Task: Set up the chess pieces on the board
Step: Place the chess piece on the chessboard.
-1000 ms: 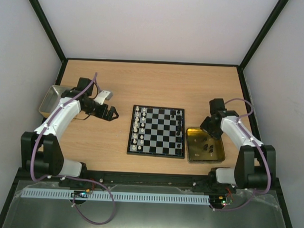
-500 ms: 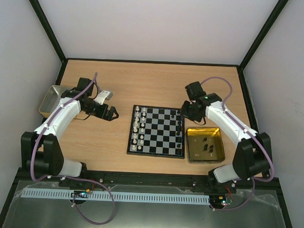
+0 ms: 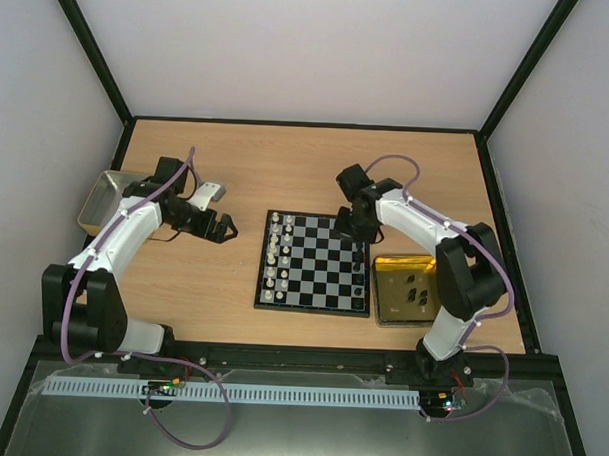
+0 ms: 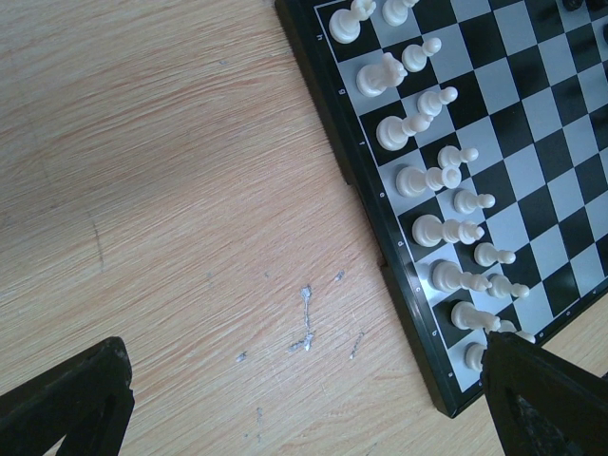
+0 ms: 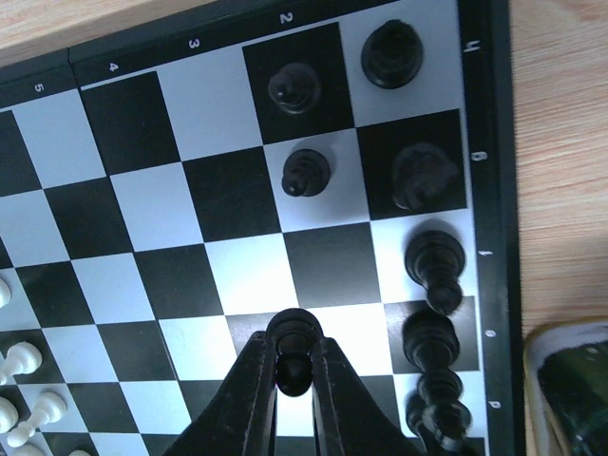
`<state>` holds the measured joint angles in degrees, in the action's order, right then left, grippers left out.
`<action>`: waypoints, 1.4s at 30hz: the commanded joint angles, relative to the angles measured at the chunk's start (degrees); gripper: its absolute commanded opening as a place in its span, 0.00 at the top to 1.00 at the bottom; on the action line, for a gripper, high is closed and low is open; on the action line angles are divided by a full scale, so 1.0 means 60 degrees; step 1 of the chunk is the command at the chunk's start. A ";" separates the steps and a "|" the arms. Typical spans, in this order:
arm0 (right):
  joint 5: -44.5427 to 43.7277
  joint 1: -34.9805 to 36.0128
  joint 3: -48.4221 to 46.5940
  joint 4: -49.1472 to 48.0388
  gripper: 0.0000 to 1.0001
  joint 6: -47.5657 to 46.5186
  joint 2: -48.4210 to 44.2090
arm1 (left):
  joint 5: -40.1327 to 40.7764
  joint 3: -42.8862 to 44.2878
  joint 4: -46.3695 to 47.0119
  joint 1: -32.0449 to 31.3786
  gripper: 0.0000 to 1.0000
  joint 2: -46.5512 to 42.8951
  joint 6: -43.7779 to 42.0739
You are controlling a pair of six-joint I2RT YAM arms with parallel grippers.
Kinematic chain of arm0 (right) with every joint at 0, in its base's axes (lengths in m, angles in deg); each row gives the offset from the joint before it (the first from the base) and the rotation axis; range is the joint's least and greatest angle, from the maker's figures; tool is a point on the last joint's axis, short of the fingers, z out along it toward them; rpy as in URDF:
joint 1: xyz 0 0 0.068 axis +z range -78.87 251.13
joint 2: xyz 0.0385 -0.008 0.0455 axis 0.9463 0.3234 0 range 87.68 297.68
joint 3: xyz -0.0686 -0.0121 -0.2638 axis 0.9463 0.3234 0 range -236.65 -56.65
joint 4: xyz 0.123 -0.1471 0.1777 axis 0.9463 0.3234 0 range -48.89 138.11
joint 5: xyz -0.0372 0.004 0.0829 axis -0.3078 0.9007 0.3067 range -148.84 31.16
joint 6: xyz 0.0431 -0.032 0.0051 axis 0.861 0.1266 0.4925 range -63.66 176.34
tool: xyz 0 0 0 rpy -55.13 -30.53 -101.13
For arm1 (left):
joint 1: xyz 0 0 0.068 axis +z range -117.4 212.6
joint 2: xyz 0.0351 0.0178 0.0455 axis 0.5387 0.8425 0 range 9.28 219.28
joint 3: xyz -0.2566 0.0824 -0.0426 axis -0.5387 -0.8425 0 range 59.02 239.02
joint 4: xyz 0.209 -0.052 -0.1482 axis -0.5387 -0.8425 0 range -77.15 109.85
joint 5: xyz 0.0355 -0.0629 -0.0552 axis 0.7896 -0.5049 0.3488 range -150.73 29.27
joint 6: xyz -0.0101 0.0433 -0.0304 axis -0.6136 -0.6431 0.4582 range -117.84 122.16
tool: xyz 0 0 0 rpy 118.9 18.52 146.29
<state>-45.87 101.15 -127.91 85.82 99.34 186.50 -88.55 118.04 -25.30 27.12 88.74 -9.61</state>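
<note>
- The board (image 4: 541, 190) runs off the left wrist view's top and right edges.
- The gold tin (image 5: 568, 337) shows one corner only (lower right).

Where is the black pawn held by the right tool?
In the right wrist view the black pawn is in the right tool, over the board near its right edge, just below two standing black pawns.

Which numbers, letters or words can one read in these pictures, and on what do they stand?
"5": board frame
"4": same frame
"3": same frame
"2": same frame
Letters on its right edge: turned, unclear.
Frame marks in the left wrist view: too small.
</note>
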 commanded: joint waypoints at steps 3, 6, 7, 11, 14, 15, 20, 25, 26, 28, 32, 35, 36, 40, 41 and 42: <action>0.0035 0.0026 -0.0614 0.0083 0.91 -0.0351 0.0607 | 0.0067 -0.0126 0.0068 -0.0040 0.01 -0.0290 0.0068; -0.0066 0.0025 -0.0608 0.0057 0.91 -0.0359 0.0798 | 0.0061 -0.0126 0.0068 -0.0040 0.01 -0.0282 0.0072; -0.0106 0.0034 -0.0607 0.0055 0.91 -0.0356 0.0856 | 0.0052 -0.0126 0.0061 -0.0040 0.01 -0.0291 0.0065; -0.0285 0.0013 -0.0664 0.0055 0.91 -0.0276 0.1006 | 0.0052 -0.0126 0.0055 -0.0040 0.01 -0.0281 0.0050; -0.0293 0.0016 -0.0691 0.0064 0.90 -0.0253 0.1097 | 0.0065 -0.0126 0.0054 -0.0040 0.01 -0.0272 0.0057; -0.0288 0.0009 -0.0702 0.0074 0.90 -0.0261 0.1117 | 0.0062 -0.0133 0.0057 -0.0040 0.01 -0.0262 0.0057; -0.0441 0.0002 -0.0686 0.0148 0.90 -0.0308 0.1180 | 0.0051 -0.0129 0.0054 -0.0040 0.01 -0.0238 0.0054; -0.0499 -0.0034 -0.0682 0.0146 0.90 -0.0312 0.1228 | 0.0051 -0.0130 0.0054 -0.0040 0.01 -0.0221 0.0050; -0.0513 -0.0043 -0.0710 0.0162 0.90 -0.0312 0.1238 | 0.0051 -0.0135 0.0054 -0.0040 0.01 -0.0223 0.0056; -0.0508 -0.0041 -0.0741 0.0200 0.90 -0.0347 0.1270 | 0.0058 -0.0126 0.0054 -0.0040 0.01 -0.0235 0.0050; -0.0605 -0.0039 -0.0775 0.0323 0.90 -0.0424 0.1291 | 0.0065 -0.0137 0.0054 -0.0040 0.01 -0.0228 0.0056; -0.0609 -0.0049 -0.0752 0.0396 0.90 -0.0483 0.1277 | 0.0062 -0.0133 0.0054 -0.0040 0.01 -0.0221 0.0054; -0.0620 -0.0044 -0.0741 0.0412 0.90 -0.0498 0.1249 | 0.0052 -0.0123 0.0054 -0.0040 0.01 -0.0216 0.0055; -0.0632 -0.0038 -0.0704 0.0515 0.90 -0.0571 0.1190 | 0.0042 -0.0113 0.0039 -0.0040 0.01 -0.0220 0.0038; -0.0643 -0.0038 -0.0674 0.0537 0.90 -0.0586 0.1163 | 0.0040 -0.0112 0.0039 -0.0040 0.01 -0.0217 0.0042; -0.0652 -0.0039 -0.0645 0.0540 0.89 -0.0590 0.1145 | 0.0036 -0.0113 0.0037 -0.0040 0.01 -0.0211 0.0035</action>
<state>-48.23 101.11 -131.17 86.35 96.76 193.54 -88.50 117.87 -24.58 27.12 88.70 -9.54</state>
